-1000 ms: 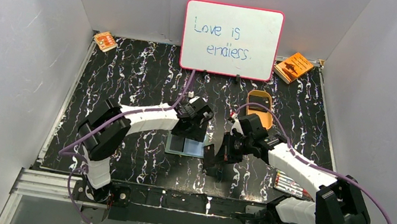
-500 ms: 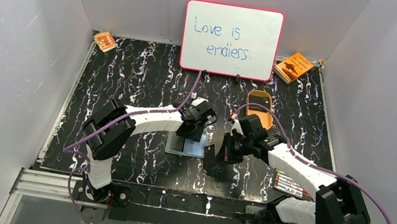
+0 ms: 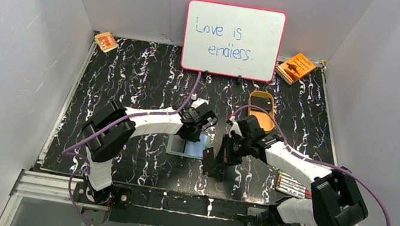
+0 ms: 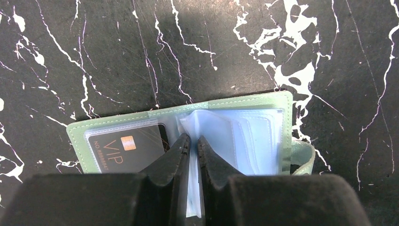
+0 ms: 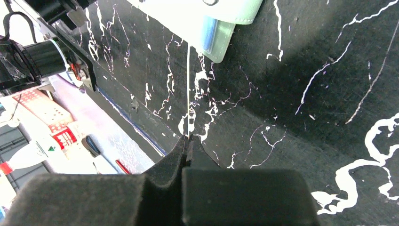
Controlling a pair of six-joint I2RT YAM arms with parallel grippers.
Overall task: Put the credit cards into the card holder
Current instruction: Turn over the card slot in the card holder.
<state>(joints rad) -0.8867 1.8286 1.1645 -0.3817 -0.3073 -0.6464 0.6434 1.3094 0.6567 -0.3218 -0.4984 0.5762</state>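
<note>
The card holder (image 4: pixel 256 134) lies open on the black marbled table, green outside with pale blue sleeves. A dark credit card (image 4: pixel 123 148) marked VIP sits in its left pocket. My left gripper (image 4: pixel 193 138) is shut on a clear middle sleeve of the holder. In the top view the card holder (image 3: pixel 183 147) lies between both arms, the left gripper (image 3: pixel 198 128) over its far edge. My right gripper (image 5: pixel 187 138) is shut on a second credit card (image 5: pixel 188 84), seen edge-on as a thin pale line. It points at the card holder (image 5: pixel 221 14), a short way off.
A whiteboard (image 3: pixel 233 39) stands at the back. Orange booklets lie at the back left (image 3: pixel 106 41) and back right (image 3: pixel 296 67). A tan oval tray (image 3: pixel 261 107) sits behind the right arm, and several pens (image 3: pixel 293 186) lie near the right base.
The left gripper's jaws have closed onto the holder's middle sleeve, and the left wrist shifted slightly right. The right arm edged a little left toward the holder, still holding its card.
</note>
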